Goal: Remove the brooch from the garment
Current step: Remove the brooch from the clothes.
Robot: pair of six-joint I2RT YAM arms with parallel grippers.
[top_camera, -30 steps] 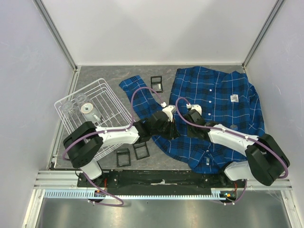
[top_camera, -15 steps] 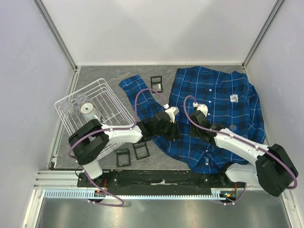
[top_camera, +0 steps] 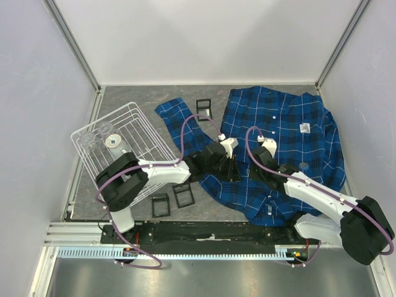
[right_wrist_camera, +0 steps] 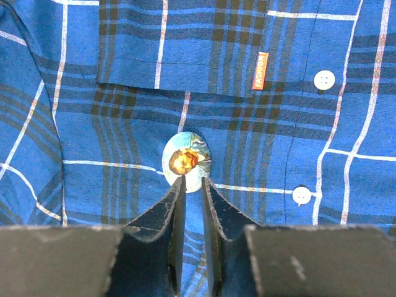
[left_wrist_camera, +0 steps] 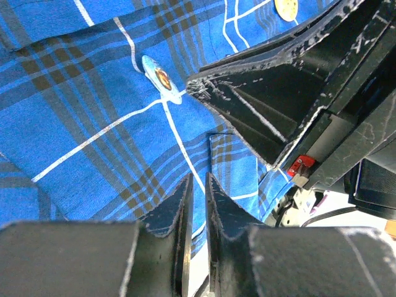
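Observation:
The garment [top_camera: 291, 124] is a bright blue plaid shirt lying spread on the grey table. The brooch [right_wrist_camera: 187, 162] is a small oval with a painted portrait, pinned just below the chest pocket; in the left wrist view the brooch [left_wrist_camera: 162, 79] shows edge-on. My right gripper [right_wrist_camera: 192, 179] stands over it with the jaws nearly together and the fingertips on its lower rim; a grip does not show. My left gripper [left_wrist_camera: 198, 179] is nearly shut and empty above the garment [left_wrist_camera: 93, 124] a short way left of the brooch. From above, both grippers [top_camera: 226, 162] [top_camera: 258, 162] hide the brooch.
A white wire basket [top_camera: 120, 145] holding clear items stands at the left. Three black square frames [top_camera: 203, 108] [top_camera: 184, 195] [top_camera: 160, 205] lie on the table. A shirt sleeve [top_camera: 176, 114] stretches toward the basket. An orange tag [right_wrist_camera: 262, 70] and white buttons [right_wrist_camera: 323, 79] lie near the brooch.
Both arms have shifted a little to the right over the shirt. The right jaws have narrowed. The left jaws have kept the same narrow gap.

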